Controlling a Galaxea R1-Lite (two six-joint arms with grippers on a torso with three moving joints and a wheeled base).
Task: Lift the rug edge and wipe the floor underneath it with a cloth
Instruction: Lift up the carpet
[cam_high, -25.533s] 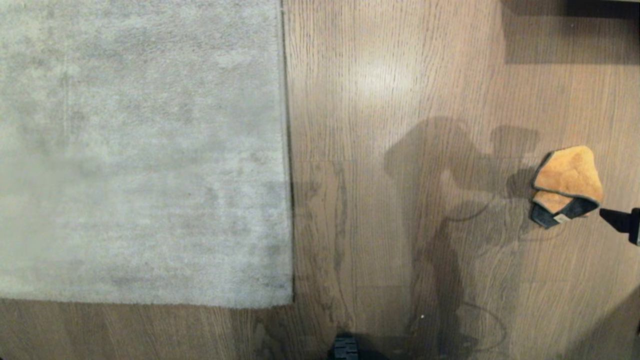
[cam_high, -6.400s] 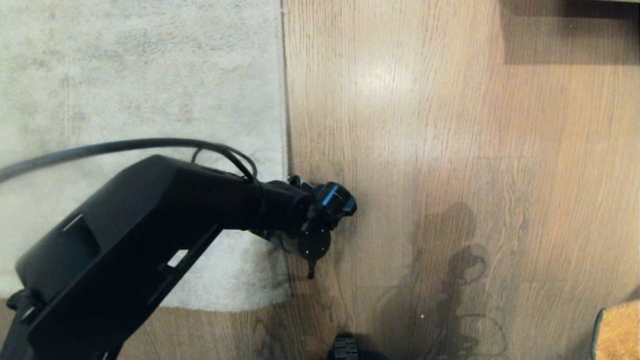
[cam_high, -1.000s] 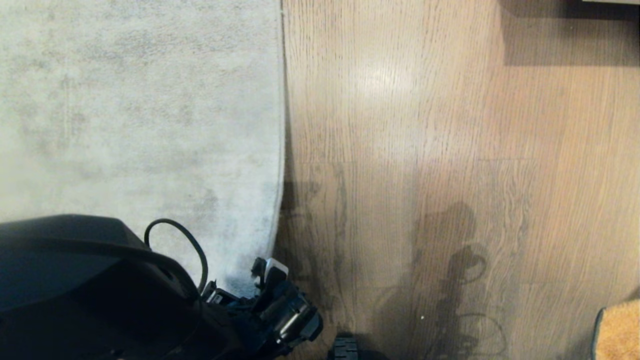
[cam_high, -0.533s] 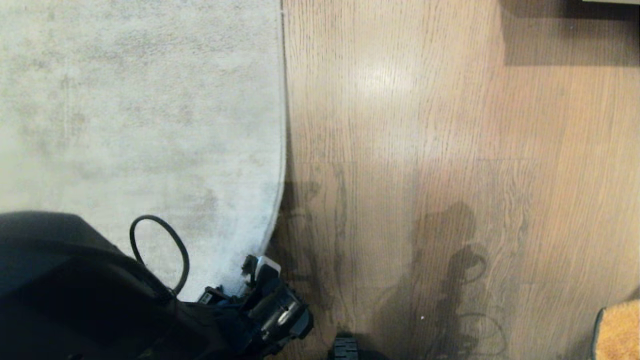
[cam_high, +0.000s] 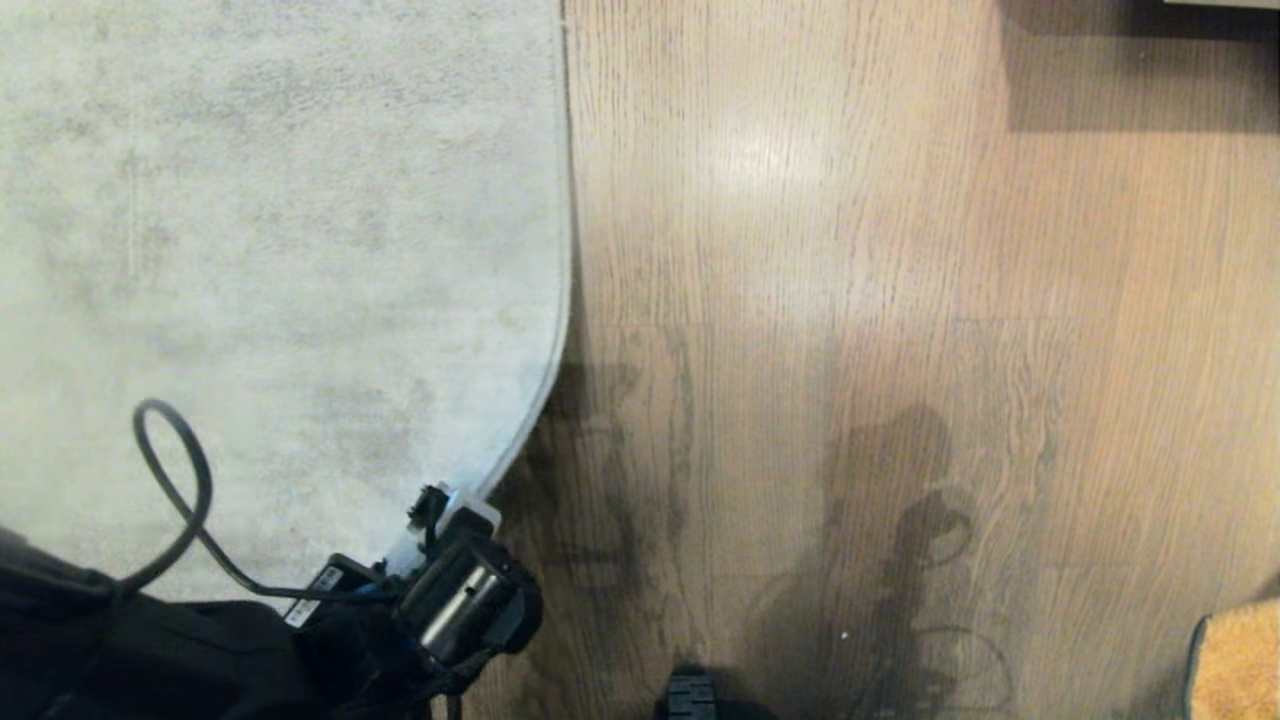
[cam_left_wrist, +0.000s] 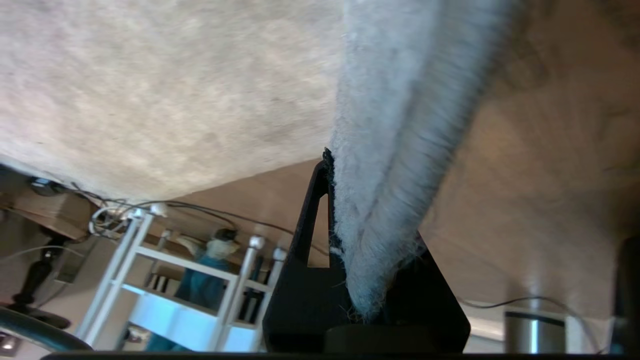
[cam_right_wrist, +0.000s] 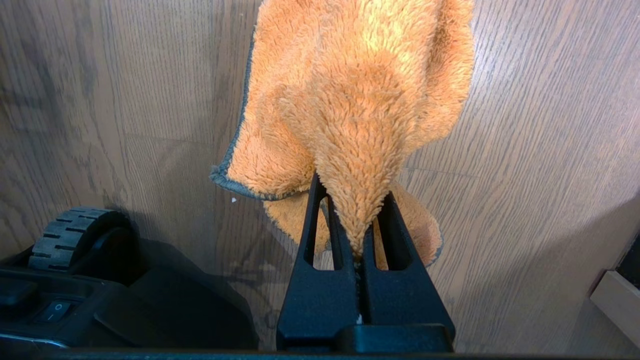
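The pale grey rug (cam_high: 280, 250) covers the left of the head view, beside brown plank floor (cam_high: 800, 350). Its near right corner is raised, and the rug edge (cam_high: 530, 410) bends leftward off the floor there. My left gripper (cam_high: 445, 510) is shut on that corner. In the left wrist view the fluffy rug edge (cam_left_wrist: 385, 210) is pinched in the left gripper (cam_left_wrist: 370, 200), the beige backing (cam_left_wrist: 150, 90) showing beside it. The orange cloth (cam_right_wrist: 360, 90) hangs over the floor (cam_right_wrist: 525, 150), held by my shut right gripper (cam_right_wrist: 352, 190). Only a corner of the cloth (cam_high: 1235, 660) shows at the head view's bottom right.
A dark piece of furniture and its shadow (cam_high: 1140, 60) lie at the far right. The robot's base wheel (cam_high: 690, 697) sits at the near edge, and the base wheel (cam_right_wrist: 70, 235) is well clear of the hanging cloth. A white rack (cam_left_wrist: 165, 280) and cables stand beyond the rug.
My left gripper has shut on the rug corner and moved left with it. The corner has risen, the rug edge now curves inward, and more floor shows beside it. The right arm has also moved.
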